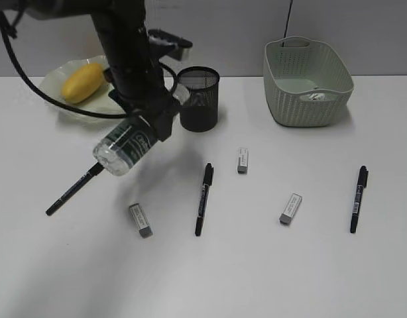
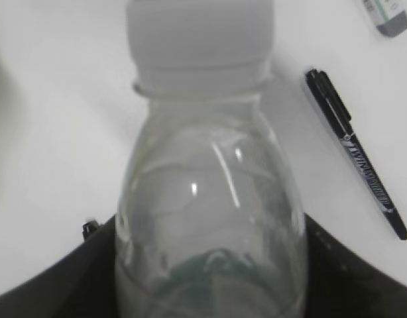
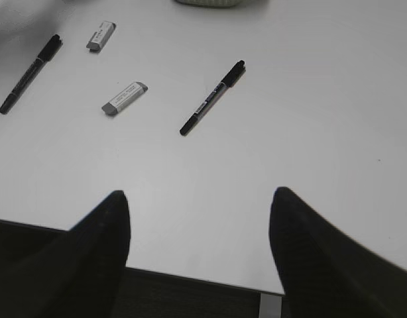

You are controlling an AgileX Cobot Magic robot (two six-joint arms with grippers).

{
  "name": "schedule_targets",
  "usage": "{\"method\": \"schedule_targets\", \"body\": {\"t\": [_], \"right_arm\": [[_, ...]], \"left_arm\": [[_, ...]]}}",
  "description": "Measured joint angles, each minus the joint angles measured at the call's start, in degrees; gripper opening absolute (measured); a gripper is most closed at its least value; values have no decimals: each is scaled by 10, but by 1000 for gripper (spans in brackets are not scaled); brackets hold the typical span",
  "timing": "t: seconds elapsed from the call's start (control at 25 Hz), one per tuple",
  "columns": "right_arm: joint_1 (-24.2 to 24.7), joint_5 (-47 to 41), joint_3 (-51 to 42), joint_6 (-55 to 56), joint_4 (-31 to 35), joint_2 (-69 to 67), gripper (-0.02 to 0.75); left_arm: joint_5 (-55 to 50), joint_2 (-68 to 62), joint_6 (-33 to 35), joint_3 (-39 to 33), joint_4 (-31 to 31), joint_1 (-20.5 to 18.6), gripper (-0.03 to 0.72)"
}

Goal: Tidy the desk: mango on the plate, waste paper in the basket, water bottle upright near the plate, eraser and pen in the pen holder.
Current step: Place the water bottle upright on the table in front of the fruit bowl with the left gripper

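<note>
The left claw [image 1: 147,126] is clamped on the bottle [image 1: 124,149], tilted above the surface [image 1: 256,278] at left of frame, likely for standing by the plate [image 1: 54,83] at upper left. The right claw [image 3: 197,218] stands apart, empty.

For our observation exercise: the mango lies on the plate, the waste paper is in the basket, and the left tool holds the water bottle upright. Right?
One error: the water bottle is tilted, not upright, in the left tool, as the exterior view shows. The mango on the plate and the waste paper in the basket are correct.
</note>
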State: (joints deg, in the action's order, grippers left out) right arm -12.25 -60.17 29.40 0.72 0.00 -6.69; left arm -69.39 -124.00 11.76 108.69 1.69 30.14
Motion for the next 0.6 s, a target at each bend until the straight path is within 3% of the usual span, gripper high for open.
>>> {"method": "schedule_targets", "body": {"t": [0.16,0.28,0.44,0.6], "right_arm": [[0,0,0,0,0,0,522],[0,0,0,0,0,0,522],[0,0,0,0,0,0,522],[0,0,0,0,0,0,522]], "left_arm": [[-2,56,-11,-3,11,-18,510],[-1,106,-14,-33,27,-53,508],[28,185,-15,-117,55,-113,508],[149,281,-15,-232,68,-168,508]]}}
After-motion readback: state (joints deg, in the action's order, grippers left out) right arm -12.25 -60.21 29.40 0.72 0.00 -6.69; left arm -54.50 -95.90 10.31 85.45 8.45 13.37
